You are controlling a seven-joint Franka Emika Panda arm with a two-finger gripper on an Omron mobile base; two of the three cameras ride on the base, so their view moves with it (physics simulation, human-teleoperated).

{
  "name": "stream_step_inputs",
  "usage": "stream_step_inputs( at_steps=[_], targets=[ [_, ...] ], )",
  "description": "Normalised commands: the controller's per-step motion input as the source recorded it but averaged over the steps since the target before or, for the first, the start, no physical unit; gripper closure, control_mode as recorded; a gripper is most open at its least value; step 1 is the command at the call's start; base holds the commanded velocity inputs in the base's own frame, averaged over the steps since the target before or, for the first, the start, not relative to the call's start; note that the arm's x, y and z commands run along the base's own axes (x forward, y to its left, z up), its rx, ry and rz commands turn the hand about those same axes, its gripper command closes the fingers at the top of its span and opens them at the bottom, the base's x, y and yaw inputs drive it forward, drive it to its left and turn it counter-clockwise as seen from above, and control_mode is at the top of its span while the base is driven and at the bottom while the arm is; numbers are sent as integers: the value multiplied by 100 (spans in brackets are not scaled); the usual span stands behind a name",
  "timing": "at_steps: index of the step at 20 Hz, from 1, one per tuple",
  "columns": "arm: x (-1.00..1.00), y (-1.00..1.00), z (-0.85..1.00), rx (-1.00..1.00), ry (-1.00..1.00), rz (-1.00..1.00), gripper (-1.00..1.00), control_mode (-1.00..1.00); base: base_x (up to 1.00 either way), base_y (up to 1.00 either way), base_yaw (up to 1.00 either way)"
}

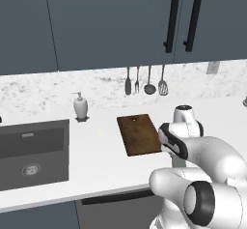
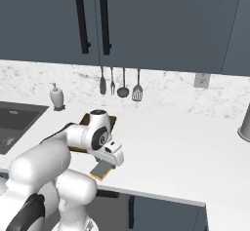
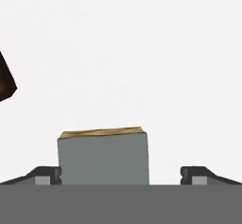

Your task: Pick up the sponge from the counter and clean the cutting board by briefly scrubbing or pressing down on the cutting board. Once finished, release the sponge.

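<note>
sponge (image 3: pixel 103 157) cut off below, pincer (image 3: pixel 121 175) spread wide

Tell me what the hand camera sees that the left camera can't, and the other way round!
Hand view alone: how the small yellow sponge with a grey-green top sits between the open gripper fingers, a gap on the right side only. Left base view alone: the dark grey sink, white soap bottle and hanging utensils. Both share part of the sponge, the smooth white counter and the dark brown wooden cutting board, just a corner in the hand view.
</note>
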Motion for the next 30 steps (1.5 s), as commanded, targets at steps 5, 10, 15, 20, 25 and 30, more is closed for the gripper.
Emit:
stream_step_inputs(
  at_steps=[5, 10, 15, 20, 25, 30],
  targets=[
    [-12, 0, -23, 5, 0, 0, -100, -100, 0, 0, 0],
    [-6, 2, -4, 8, 0, 0, -100, -100, 0, 0, 0],
    [0, 15, -3, 1, 0, 0, -100, -100, 0, 0, 0],
    [0, 23, -10, 0, 0, 0, -100, -100, 0, 0, 0],
    [0, 2, -7, 0, 0, 0, -100, -100, 0, 0, 0],
    [0, -4, -14, 0, 0, 0, -100, -100, 0, 0, 0]
  ],
)
